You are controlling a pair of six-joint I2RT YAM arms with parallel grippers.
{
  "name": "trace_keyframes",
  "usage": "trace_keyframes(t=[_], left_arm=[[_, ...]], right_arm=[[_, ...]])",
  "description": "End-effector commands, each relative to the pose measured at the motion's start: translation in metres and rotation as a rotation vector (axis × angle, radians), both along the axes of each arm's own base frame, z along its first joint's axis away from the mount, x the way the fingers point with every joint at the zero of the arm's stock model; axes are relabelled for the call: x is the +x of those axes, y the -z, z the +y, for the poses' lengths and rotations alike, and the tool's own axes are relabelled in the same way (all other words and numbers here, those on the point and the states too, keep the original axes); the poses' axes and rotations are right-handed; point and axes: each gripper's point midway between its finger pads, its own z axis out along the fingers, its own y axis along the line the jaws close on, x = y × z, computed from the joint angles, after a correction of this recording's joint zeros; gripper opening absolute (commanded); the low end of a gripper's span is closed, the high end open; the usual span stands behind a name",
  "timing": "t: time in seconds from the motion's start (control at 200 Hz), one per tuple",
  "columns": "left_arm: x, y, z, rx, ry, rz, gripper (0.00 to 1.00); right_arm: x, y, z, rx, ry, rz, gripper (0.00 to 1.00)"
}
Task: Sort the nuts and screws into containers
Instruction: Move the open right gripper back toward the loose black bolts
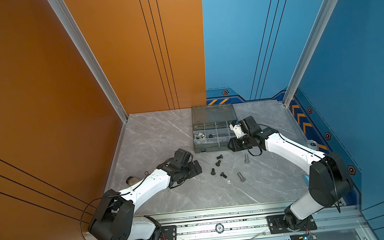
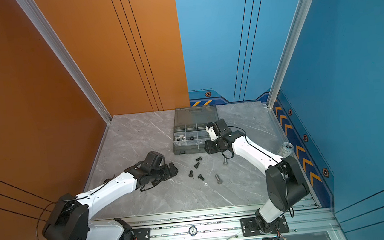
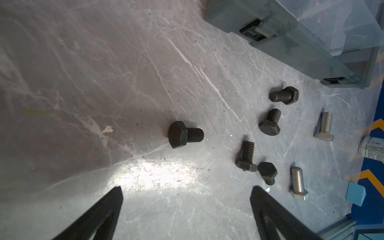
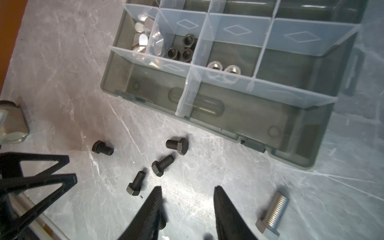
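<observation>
Left gripper [image 3: 187, 188] spread, black screw [image 3: 185, 134] lying ahead of it; right gripper [image 4: 188, 187] parted beside silver screw [image 4: 272, 214].

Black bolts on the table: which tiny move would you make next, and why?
Probably ease the left gripper forward and down over the lone black bolt: its jaws stand wide open and empty, and that bolt lies straight ahead of them.

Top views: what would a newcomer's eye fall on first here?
Loose black screws scattered on the table, two silver screws to their right, draw the eye first. Behind them the grey organizer box lies open, silver nuts in its left compartments. The left gripper stands open beside the screws.
</observation>
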Motion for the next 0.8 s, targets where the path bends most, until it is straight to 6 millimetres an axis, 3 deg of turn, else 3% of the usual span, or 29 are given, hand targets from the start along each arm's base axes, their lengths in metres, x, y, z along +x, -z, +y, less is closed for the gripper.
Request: trace_keyframes(t=[0.0, 0.375, 0.556, 0.796], left_arm=[[0.0, -0.002, 0.001, 0.023, 0.014, -0.009, 0.98], [-0.005, -0.02, -0.015, -0.233, 0.049, -0.045, 0.98], [-0.012, -0.02, 0.0, -0.287, 0.031, -0.038, 0.98], [-0.027, -0.015, 0.033, -0.259, -0.012, -0.015, 0.98]], right_arm=[[-0.018, 0.005, 0.02, 0.007, -0.137, 0.009, 0.44], [-0.044, 0.018, 0.097, -0.014, -0.47, -0.08, 0.44], [-0.046, 0.019, 0.125, 0.024, -0.553, -0.107, 0.44], [-0.054, 0.04, 0.161, 0.005, -0.643, -0.091, 0.44]])
